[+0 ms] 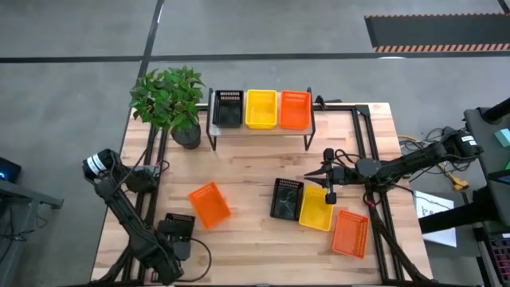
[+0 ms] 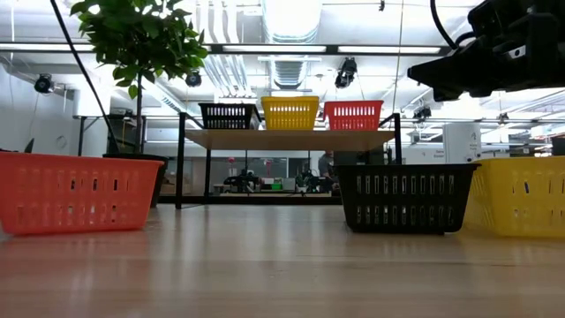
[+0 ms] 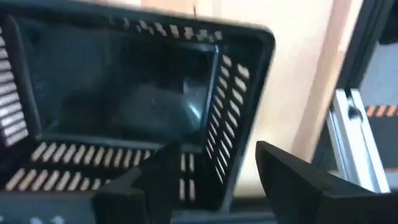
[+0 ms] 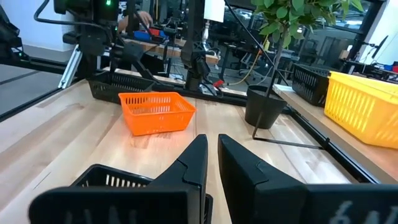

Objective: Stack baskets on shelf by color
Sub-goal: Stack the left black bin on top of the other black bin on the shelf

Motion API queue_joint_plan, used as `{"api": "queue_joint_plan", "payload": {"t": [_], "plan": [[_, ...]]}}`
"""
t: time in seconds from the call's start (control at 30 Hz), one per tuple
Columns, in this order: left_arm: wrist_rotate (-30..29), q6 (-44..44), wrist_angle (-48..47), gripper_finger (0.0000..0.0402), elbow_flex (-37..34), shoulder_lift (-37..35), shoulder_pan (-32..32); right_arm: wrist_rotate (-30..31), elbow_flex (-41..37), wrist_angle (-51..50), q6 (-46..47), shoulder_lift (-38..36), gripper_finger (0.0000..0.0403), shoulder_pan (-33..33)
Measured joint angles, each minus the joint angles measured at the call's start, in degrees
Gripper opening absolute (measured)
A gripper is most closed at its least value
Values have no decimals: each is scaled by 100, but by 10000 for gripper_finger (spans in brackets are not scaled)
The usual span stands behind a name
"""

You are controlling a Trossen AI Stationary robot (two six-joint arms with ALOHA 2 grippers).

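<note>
High view: the shelf [image 1: 259, 130] stands at the far edge of the surface [image 1: 247, 167], beside a potted plant [image 1: 170, 100]. It carries a black basket [image 1: 227, 108], a yellow basket [image 1: 260, 108] and an orange basket [image 1: 295, 109], side by side. On the surface lie a loose orange basket [image 1: 209, 204], a second black basket [image 1: 286, 198] touching a second yellow basket [image 1: 316, 208], and another orange basket [image 1: 350, 233] near the front right. My right gripper [image 1: 330, 191] hangs over the black and yellow pair. My left gripper [image 1: 177, 236] sits at a third black basket [image 1: 178, 226] near the front left.

Low view: the three shelf baskets sit in a row above the surface.

Left wrist view: my left jaws stand apart, straddling the near wall of that black basket [image 3: 124, 106].

Right wrist view: my right jaws are nearly closed, with a thin gap, and hold nothing.
</note>
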Motion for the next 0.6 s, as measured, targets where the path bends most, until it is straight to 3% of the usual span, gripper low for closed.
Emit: {"api": "queue_joint_plan", "payload": {"t": [0.2,0.3,0.5,0.6], "plan": [[-74,-9,851,192,-329,0,4,0,0,0,0,0,31,0],[-64,-9,949,173,-346,2,45,1,0,0,10,0,31,0],[-58,-45,904,67,-299,2,83,2,0,2,9,0,31,0],[25,-487,887,13,-285,2,112,0,0,0,15,1,31,0]]}}
